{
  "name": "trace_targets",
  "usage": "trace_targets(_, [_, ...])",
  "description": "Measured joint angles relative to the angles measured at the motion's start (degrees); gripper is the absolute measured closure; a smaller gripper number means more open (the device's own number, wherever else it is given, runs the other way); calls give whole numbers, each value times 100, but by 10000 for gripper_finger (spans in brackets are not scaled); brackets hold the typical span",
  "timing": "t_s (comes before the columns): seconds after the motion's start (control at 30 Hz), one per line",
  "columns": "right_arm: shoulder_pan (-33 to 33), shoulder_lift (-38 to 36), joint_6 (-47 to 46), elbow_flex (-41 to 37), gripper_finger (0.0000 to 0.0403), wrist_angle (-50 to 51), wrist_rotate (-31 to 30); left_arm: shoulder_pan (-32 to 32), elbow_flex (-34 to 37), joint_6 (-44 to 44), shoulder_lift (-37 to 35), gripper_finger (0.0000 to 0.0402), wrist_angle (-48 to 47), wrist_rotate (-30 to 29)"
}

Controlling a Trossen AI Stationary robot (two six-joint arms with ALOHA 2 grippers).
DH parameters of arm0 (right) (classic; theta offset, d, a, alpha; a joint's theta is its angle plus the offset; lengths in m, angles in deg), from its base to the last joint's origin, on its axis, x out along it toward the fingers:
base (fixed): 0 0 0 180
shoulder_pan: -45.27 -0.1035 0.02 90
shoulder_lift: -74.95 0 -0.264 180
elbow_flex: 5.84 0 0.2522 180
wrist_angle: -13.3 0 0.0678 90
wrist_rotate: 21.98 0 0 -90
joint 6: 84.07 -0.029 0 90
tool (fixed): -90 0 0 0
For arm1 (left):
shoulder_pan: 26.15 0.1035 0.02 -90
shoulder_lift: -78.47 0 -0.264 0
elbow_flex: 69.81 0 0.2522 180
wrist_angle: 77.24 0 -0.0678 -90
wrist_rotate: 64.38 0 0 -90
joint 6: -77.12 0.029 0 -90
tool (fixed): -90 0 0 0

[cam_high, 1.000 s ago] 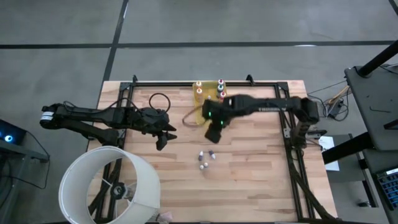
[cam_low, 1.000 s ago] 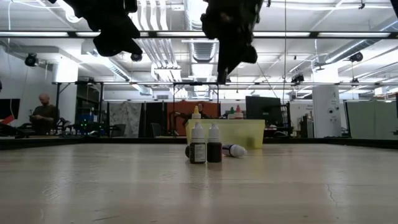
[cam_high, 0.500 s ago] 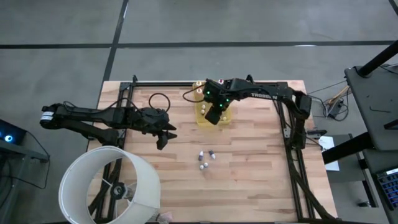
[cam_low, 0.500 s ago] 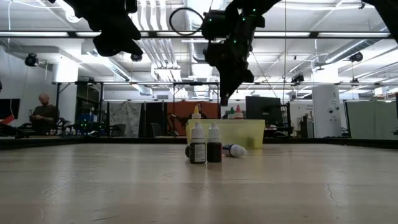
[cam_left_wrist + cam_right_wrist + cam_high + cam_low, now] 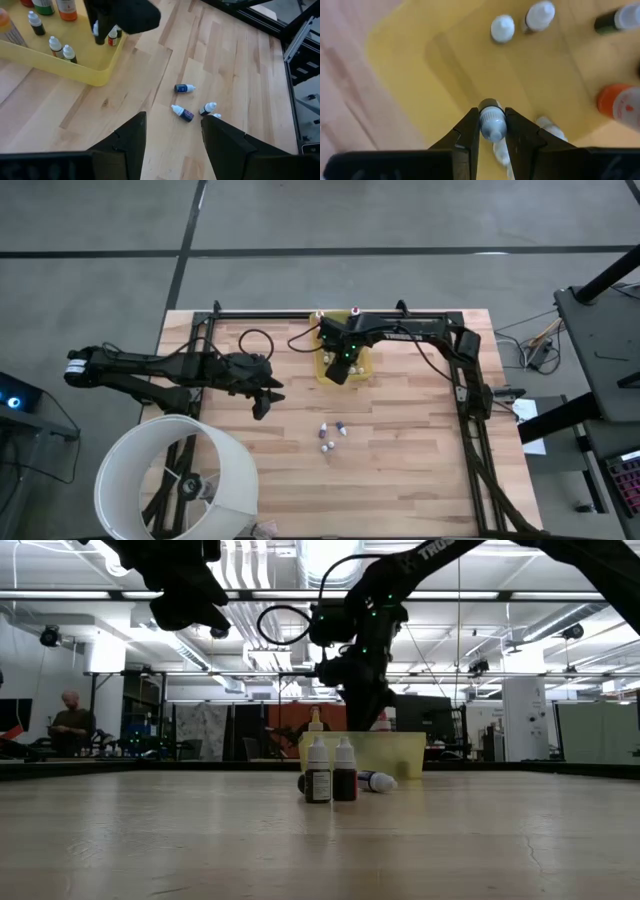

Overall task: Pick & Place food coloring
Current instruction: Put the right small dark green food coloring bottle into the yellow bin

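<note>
- Right gripper (image 5: 492,131) hangs over the yellow tray (image 5: 364,370), fingers pinching a small bottle (image 5: 492,121) (white-capped).
- Left gripper (image 5: 172,132) waits beside the tray, fingers apart, empty.

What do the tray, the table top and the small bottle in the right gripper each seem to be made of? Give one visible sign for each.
Tray: probably plastic, translucent yellow with a smooth moulded rim.
Table top: wood, pale planks with visible grain and seams, matte.
Small bottle held in the right gripper: likely plastic, with a smooth pale cap; its body is mostly hidden.
</note>
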Motion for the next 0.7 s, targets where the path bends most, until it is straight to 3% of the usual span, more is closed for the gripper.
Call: trace_targets(0.7, [138,441,-184,33,337,-386,-146,2,1,0,2,239,-3,-33])
